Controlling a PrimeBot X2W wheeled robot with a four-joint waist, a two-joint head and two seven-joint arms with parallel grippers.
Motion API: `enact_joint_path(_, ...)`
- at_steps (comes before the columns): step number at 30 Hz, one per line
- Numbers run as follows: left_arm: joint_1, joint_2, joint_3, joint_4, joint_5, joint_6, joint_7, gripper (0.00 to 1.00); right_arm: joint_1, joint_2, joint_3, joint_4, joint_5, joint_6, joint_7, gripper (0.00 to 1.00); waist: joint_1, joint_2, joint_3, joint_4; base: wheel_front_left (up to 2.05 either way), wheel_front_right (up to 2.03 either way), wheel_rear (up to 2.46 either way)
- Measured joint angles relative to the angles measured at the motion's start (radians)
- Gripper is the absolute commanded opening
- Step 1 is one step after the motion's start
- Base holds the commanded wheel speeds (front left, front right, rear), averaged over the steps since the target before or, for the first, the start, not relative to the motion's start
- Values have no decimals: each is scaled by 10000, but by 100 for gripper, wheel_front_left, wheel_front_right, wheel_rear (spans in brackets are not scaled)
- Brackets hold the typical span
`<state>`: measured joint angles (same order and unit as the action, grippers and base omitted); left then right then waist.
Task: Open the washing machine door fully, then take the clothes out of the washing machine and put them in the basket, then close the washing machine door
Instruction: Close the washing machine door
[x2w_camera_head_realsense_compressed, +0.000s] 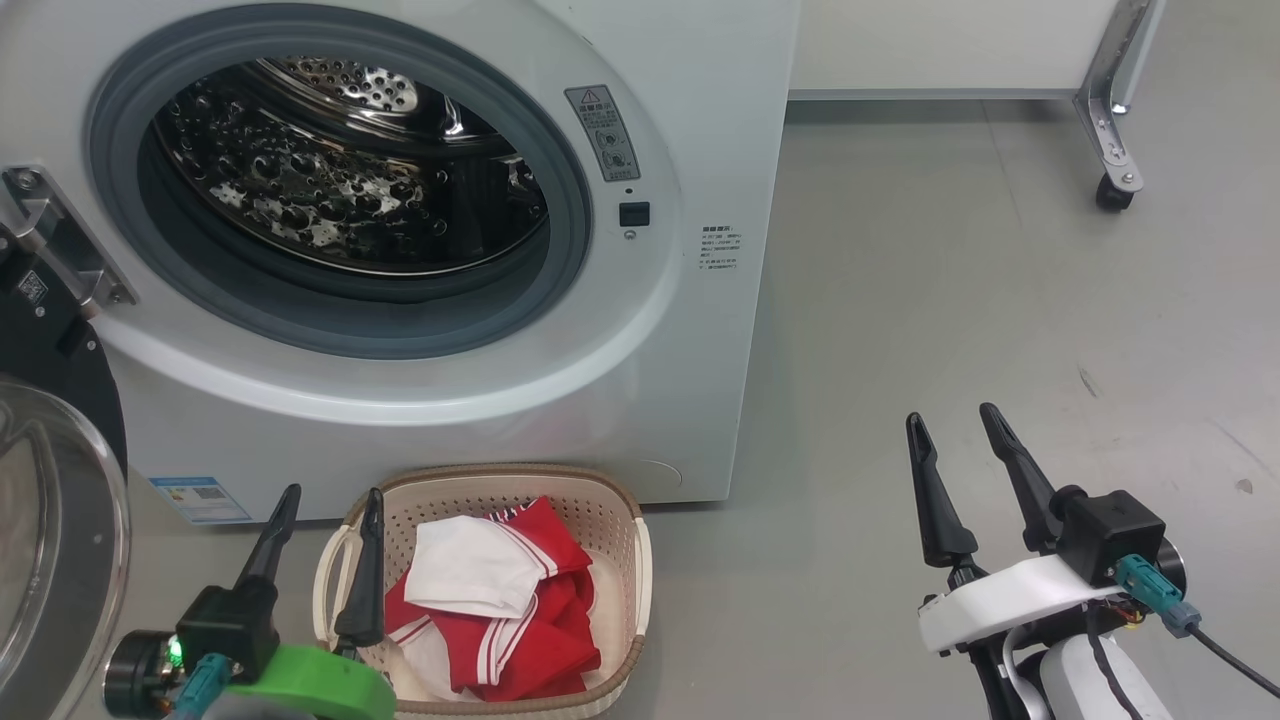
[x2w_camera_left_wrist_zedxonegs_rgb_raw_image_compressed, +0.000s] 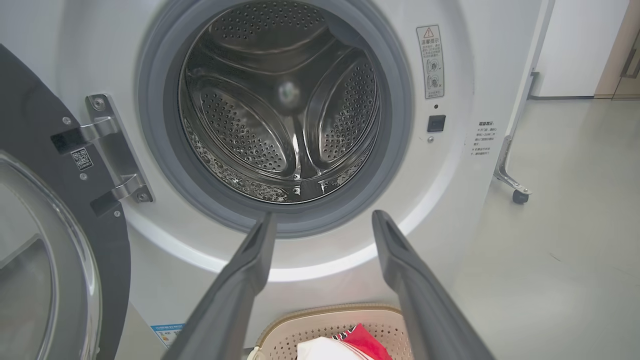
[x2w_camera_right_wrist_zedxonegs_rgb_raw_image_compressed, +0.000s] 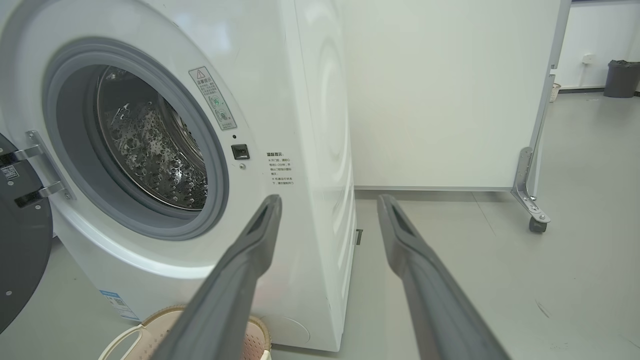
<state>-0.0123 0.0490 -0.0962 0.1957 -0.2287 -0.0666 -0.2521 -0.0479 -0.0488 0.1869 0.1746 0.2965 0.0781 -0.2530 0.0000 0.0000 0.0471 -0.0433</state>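
As seen from above: clothes (x2w_camera_head_realsense_compressed: 520, 620) heaped in basket (x2w_camera_head_realsense_compressed: 500, 470) before washing machine (x2w_camera_head_realsense_compressed: 680, 400), door (x2w_camera_head_realsense_compressed: 40, 520) swung wide at left. Left gripper (x2w_camera_head_realsense_compressed: 334, 490) and right gripper (x2w_camera_head_realsense_compressed: 950, 411) both spread, holding nothing.

The grey floor (x2w_camera_head_realsense_compressed: 950, 300) carries the washing machine (x2w_camera_head_realsense_compressed: 720, 120), with the basket (x2w_camera_head_realsense_compressed: 500, 472) just before it.

Lab or test hall, not a home: washing machine (x2w_camera_head_realsense_compressed: 720, 120) is set free-standing on a bare grey floor (x2w_camera_head_realsense_compressed: 1000, 300), backed by a white partition panel (x2w_camera_right_wrist_zedxonegs_rgb_raw_image_compressed: 440, 100) mounted on caster wheels (x2w_camera_right_wrist_zedxonegs_rgb_raw_image_compressed: 537, 226). A grey bin (x2w_camera_right_wrist_zedxonegs_rgb_raw_image_compressed: 621, 77) is seen far across the open floor.
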Motion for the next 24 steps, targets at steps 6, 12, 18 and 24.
enact_joint_path(6, 93, -4, 0, 17, -2, 8, 0, 100, 0, 2, 13, 19, 0, 13, 0, 100, 0, 0, -24, 1, -32, 32, 0)
enact_joint_path(12, 128, -6, -10, 15, -2, 13, 0, 100, 0, 2, 48, 38, -2, 17, 0, 100, 0, 0, -45, 8, -53, 53, 0)
enact_joint_path(18, 130, -8, -15, 13, -2, 90, 0, 100, 0, 4, 56, 44, -2, 17, 0, 100, 0, 0, -30, 15, -78, 78, 0)
enact_joint_path(24, 130, -10, -25, 13, -2, 104, 0, 100, 0, 6, 56, 48, -2, 17, 0, 100, 0, 0, -7, 16, -103, 103, 0)
